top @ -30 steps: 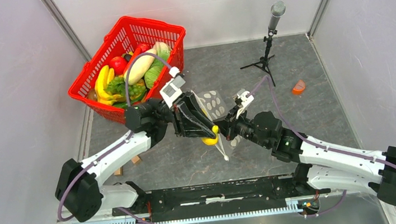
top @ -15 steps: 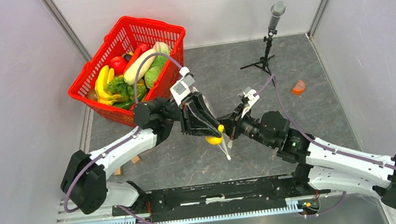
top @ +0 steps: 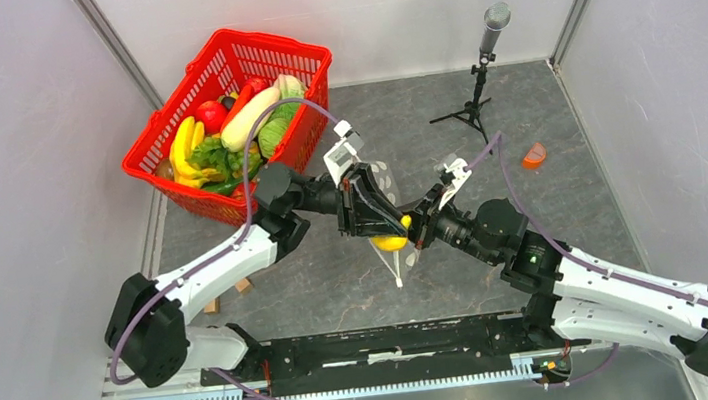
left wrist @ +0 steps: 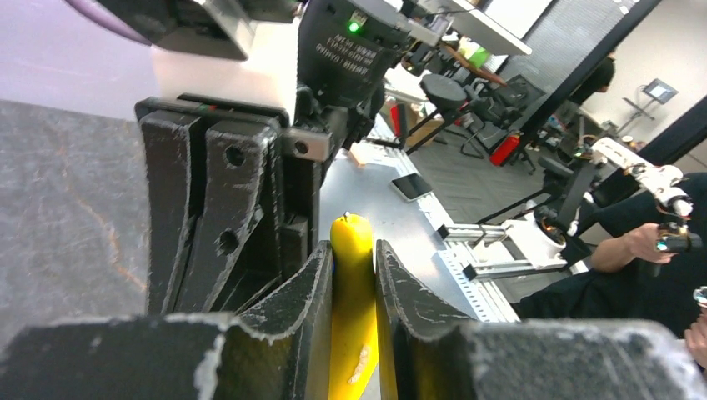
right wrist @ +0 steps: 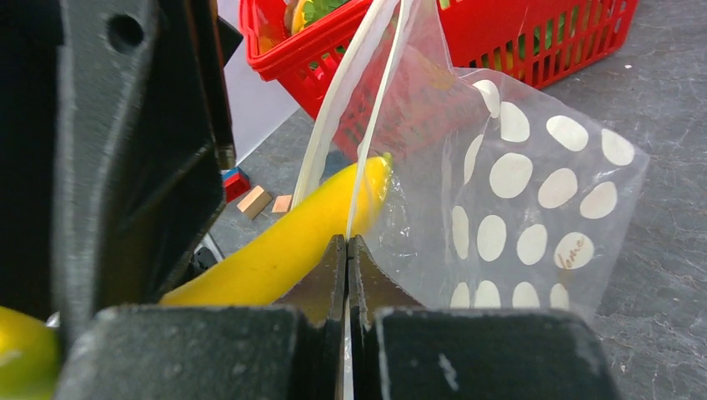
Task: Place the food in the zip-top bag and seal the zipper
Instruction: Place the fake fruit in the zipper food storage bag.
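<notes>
My left gripper (top: 395,227) is shut on a yellow toy banana (top: 390,241), which stands upright between its fingers in the left wrist view (left wrist: 353,283). My right gripper (top: 419,236) is shut on the whitish zipper strip (right wrist: 367,150) of the clear dotted zip-top bag (right wrist: 534,217) and holds it up off the table. In the right wrist view the banana (right wrist: 292,242) lies at the bag's open mouth, its tip just past the strip. The two grippers meet mid-table. More toy food (top: 222,139) fills the red basket.
The red basket (top: 252,50) stands at the back left. A microphone on a small tripod (top: 481,65) stands at the back right, with a small orange piece (top: 533,154) near it. Wooden cubes (right wrist: 254,202) and a blue toy brick (right wrist: 233,177) lie on the table at the left.
My left gripper has moved down and my right gripper has moved up a little. The banana in my left gripper has closed in on the bag mouth held by my right gripper.
</notes>
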You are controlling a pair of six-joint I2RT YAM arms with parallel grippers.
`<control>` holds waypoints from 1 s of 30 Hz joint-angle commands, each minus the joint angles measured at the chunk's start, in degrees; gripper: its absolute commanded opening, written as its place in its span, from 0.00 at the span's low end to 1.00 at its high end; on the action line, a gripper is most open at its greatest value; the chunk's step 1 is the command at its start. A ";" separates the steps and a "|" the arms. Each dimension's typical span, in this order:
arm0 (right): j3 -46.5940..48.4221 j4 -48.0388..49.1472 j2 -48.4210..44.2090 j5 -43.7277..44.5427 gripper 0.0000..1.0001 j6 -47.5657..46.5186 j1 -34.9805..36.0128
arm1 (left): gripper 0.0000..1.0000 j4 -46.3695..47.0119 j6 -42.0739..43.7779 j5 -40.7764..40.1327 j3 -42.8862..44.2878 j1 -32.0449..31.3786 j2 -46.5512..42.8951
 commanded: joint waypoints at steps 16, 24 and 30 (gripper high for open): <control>1.40 -1.69 -3.92 2.14 0.00 -0.62 -0.20 | 0.13 -52.03 46.44 -1.99 6.06 1.08 -7.31; 5.91 -9.70 -3.01 5.40 0.00 -3.04 -0.14 | 0.55 -75.09 62.13 -9.95 15.71 1.08 -7.64; 6.55 -9.44 -3.86 5.29 0.00 -3.27 -0.19 | 0.68 -81.27 64.07 -16.94 18.56 1.08 -8.88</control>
